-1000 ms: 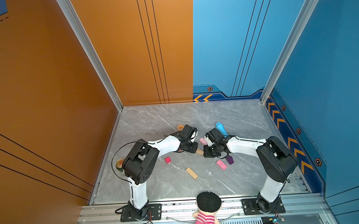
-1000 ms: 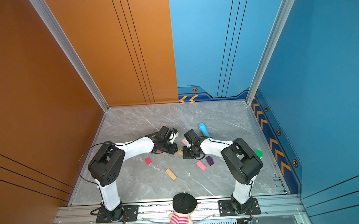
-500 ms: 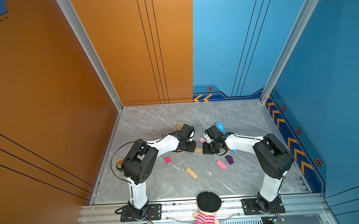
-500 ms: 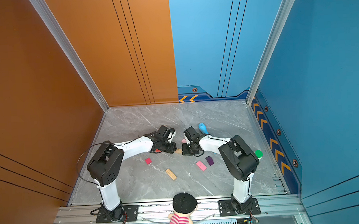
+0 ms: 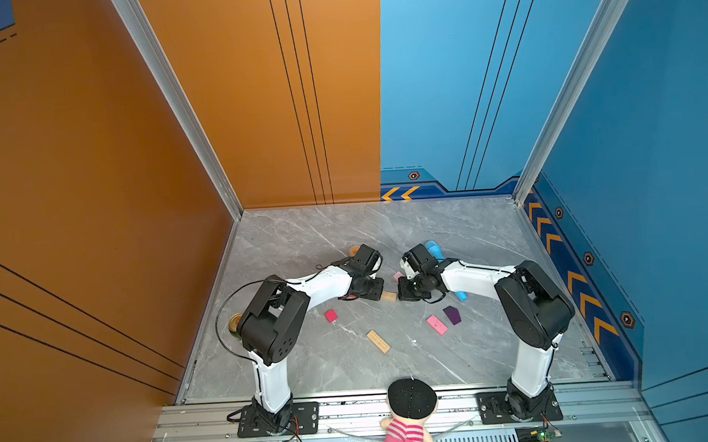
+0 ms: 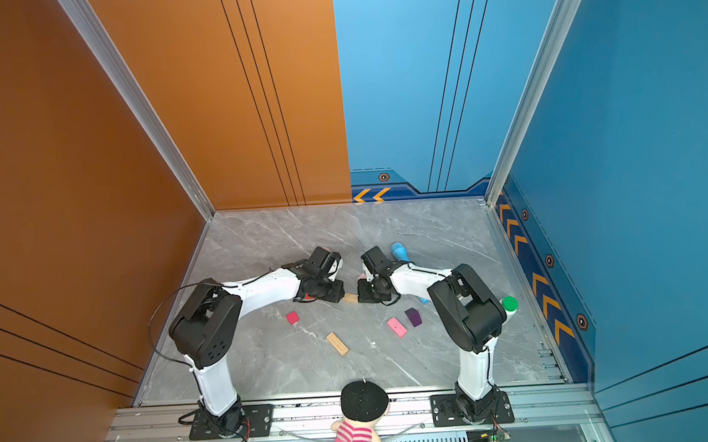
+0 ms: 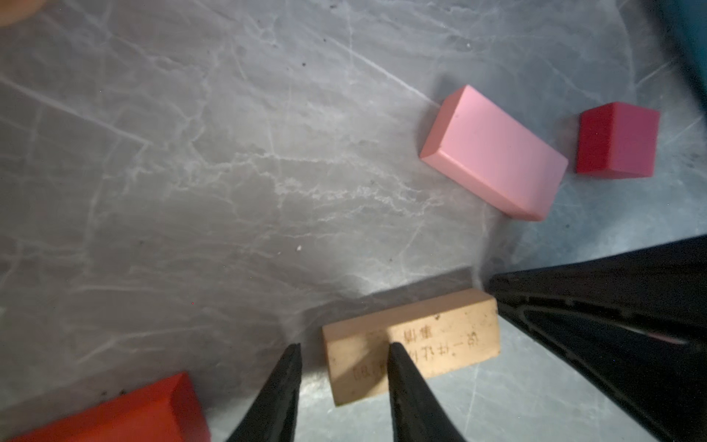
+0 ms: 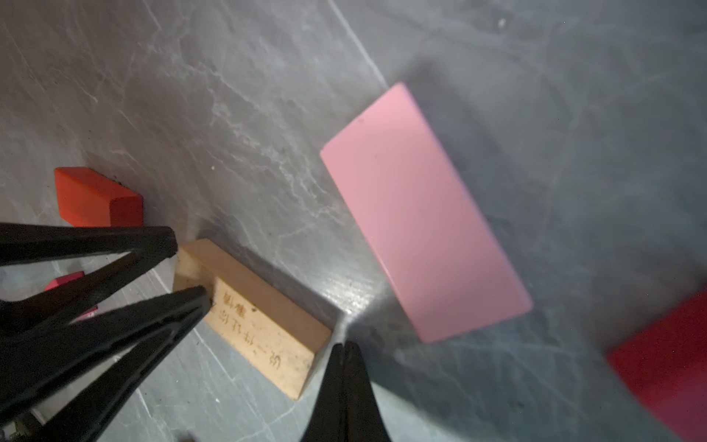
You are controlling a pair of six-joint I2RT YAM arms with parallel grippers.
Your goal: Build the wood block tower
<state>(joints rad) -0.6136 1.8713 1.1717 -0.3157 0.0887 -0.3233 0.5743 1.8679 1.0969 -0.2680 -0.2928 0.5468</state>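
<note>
Both top views look steeply down from high over the near edge, taking in the whole grey worktop (image 5: 303, 241). Each wrist camera sits close above a small patch of it; both share the engraved tan slab (image 7: 411, 344) and one pale pink brick (image 7: 493, 153).

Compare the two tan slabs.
The middle tan slab sits between the end effectors, with the open left end effector at one end and the shut right end effector at the other. The lone tan slab lies untouched nearer the front. In a top view the middle tan slab runs roughly crosswise and the lone tan slab diagonally. Both lie flat.
</note>
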